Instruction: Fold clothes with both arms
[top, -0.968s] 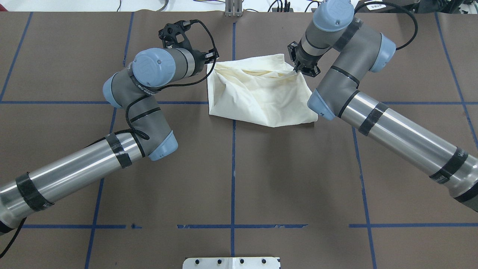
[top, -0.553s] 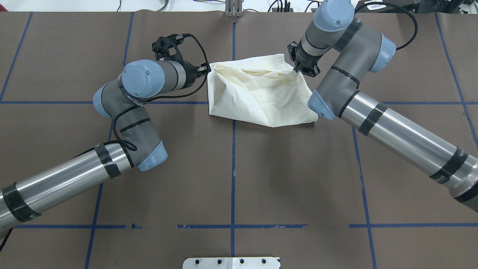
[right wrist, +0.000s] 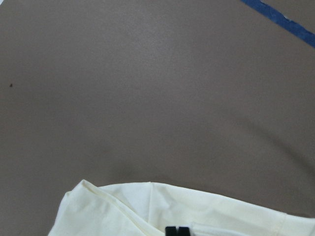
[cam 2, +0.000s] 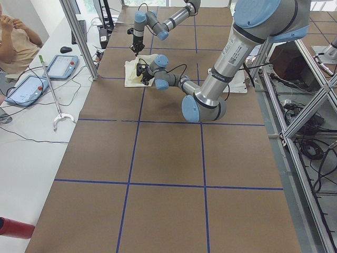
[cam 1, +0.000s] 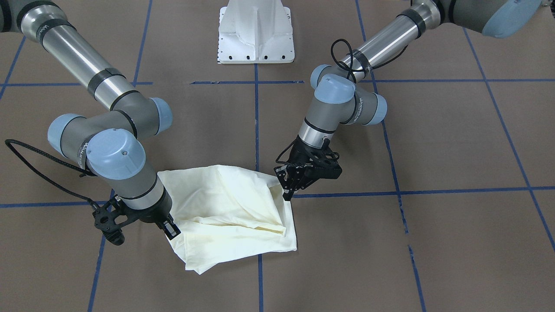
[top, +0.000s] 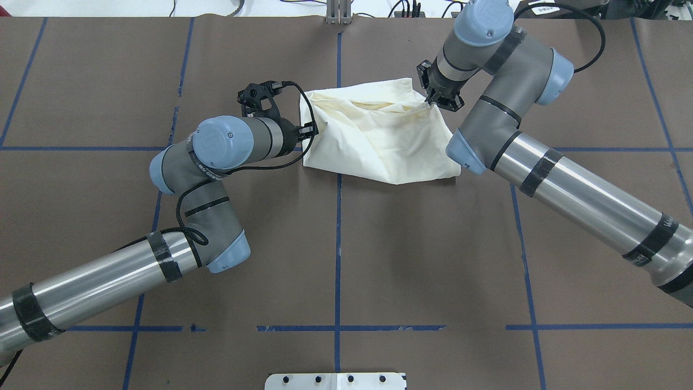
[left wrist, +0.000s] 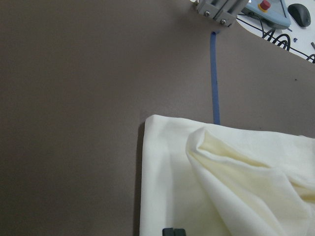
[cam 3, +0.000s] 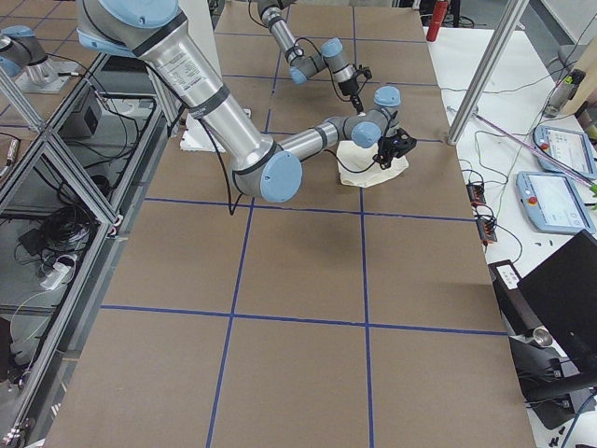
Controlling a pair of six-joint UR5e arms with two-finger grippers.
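The cream-white T-shirt (top: 379,135) lies bunched and partly folded at the far middle of the table, plain side up; no print shows. It also shows in the front view (cam 1: 225,203). My left gripper (top: 312,130) is shut, its tips at the shirt's left edge (cam 1: 287,195). The left wrist view (left wrist: 173,231) shows its tips over the fabric (left wrist: 221,187); I cannot tell if it pinches it. My right gripper (top: 435,103) is shut on the shirt's far right corner, with creases running to it. It also shows in the front view (cam 1: 173,229) and the right wrist view (right wrist: 177,230).
The brown table cover (top: 335,244) carries a grid of blue tape lines. The white pedestal (cam 1: 256,34) stands at the robot's side of the table. An operator (cam 2: 16,42) and tablets (cam 2: 60,66) are beyond the far edge.
My left arm came toward me along the shirt's left edge. The right arm and the shirt have hardly moved.
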